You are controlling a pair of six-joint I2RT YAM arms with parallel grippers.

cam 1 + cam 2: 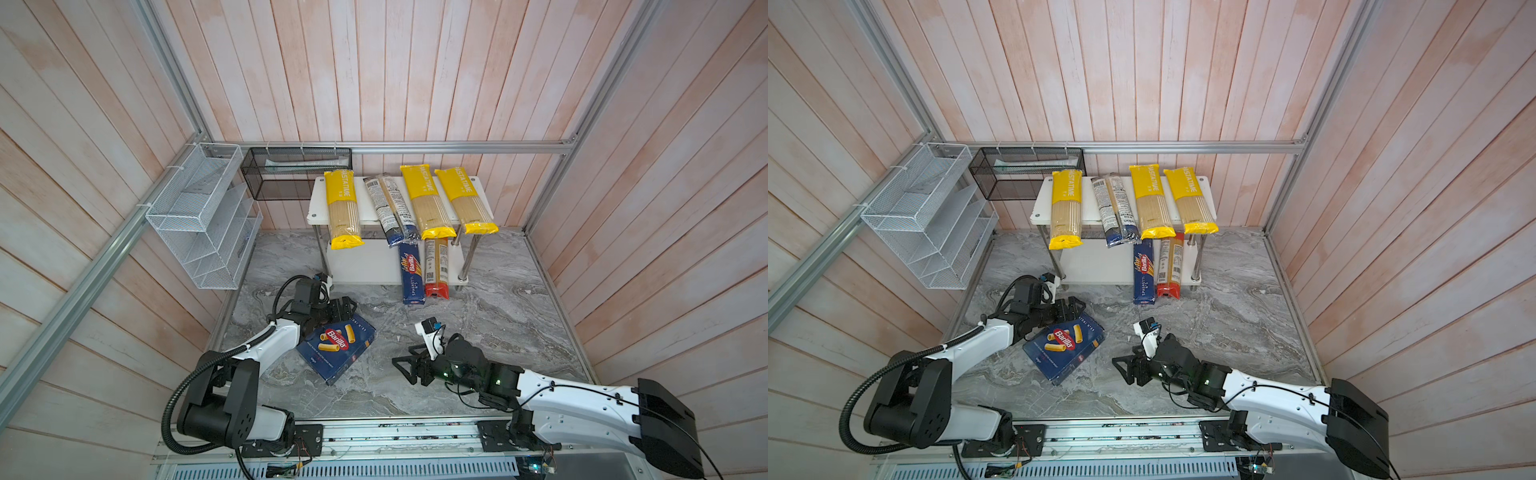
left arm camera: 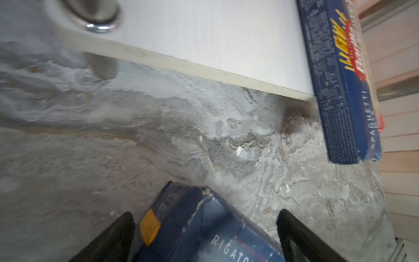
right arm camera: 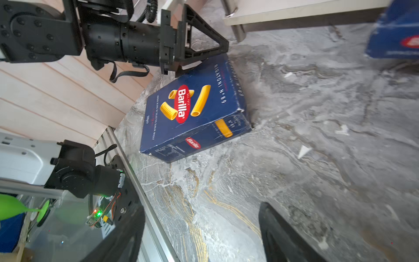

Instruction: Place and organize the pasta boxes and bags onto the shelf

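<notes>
Box (image 1: 336,349) corner, below left jaws

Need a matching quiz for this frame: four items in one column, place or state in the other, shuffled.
1. rigatoni box
2. spaghetti box
3. yellow PASTATIME bags
4. right gripper

A. on the top shelf board
B. open, holding nothing
C. on the marble tabletop, one end below the left gripper
D. on the lower shelf board, jutting past its front edge

Pairs: 1-C, 2-D, 3-A, 4-B
</notes>
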